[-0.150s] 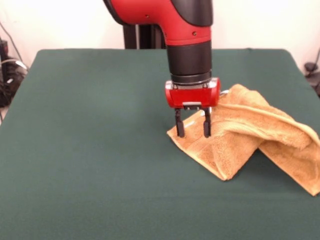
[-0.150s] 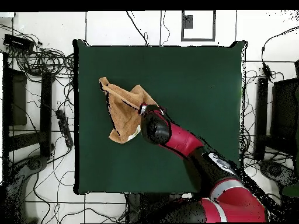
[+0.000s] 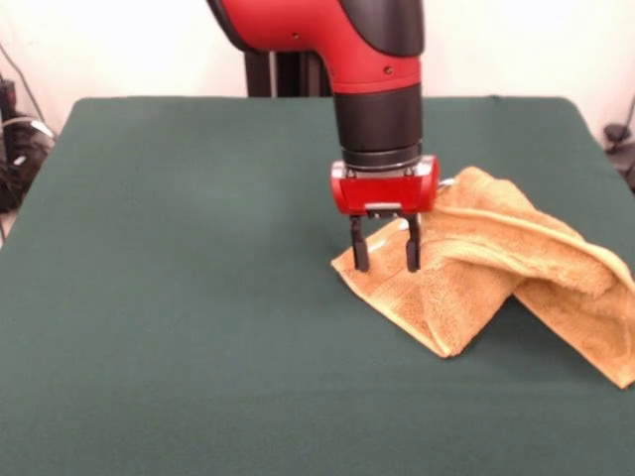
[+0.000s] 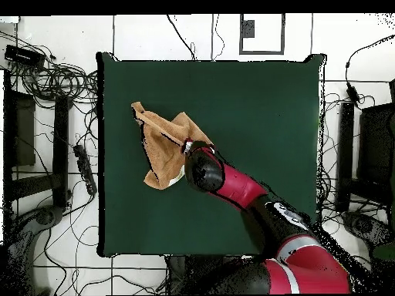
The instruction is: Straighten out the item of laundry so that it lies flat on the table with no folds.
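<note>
Green table (image 3: 179, 327) in front, folded towel (image 3: 496, 273) on it, gripper (image 3: 385, 250) over the towel's corner.

Gripper fingers (image 3: 359, 248) hang parted, holding nothing, their tips at or just above the towel's corner nearest the table's middle. From there the towel runs toward the table's edge, doubled over itself in thick folds. Terry cloth looks soft, light and limp; it will likely drape and drag rather than slide stiffly. Best hold, I judge, is a free corner or border band, pinched thin.
</note>
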You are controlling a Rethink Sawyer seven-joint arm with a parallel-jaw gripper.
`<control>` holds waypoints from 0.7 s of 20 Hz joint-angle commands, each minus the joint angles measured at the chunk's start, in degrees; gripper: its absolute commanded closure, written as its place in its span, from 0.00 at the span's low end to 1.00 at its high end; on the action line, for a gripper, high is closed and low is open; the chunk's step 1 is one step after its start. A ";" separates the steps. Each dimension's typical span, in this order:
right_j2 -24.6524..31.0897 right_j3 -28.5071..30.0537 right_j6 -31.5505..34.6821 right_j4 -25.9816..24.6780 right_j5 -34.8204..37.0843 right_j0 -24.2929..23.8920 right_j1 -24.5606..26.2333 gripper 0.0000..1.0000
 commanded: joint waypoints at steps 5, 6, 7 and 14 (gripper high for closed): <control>6.89 1.14 15.18 0.39 -2.99 1.78 4.39 0.00; 6.94 1.25 15.27 0.08 -3.68 1.72 4.77 0.00; 6.96 1.16 15.26 -0.02 -4.10 1.72 5.04 0.00; 5.35 -1.40 12.39 -1.70 -4.81 1.37 6.62 0.00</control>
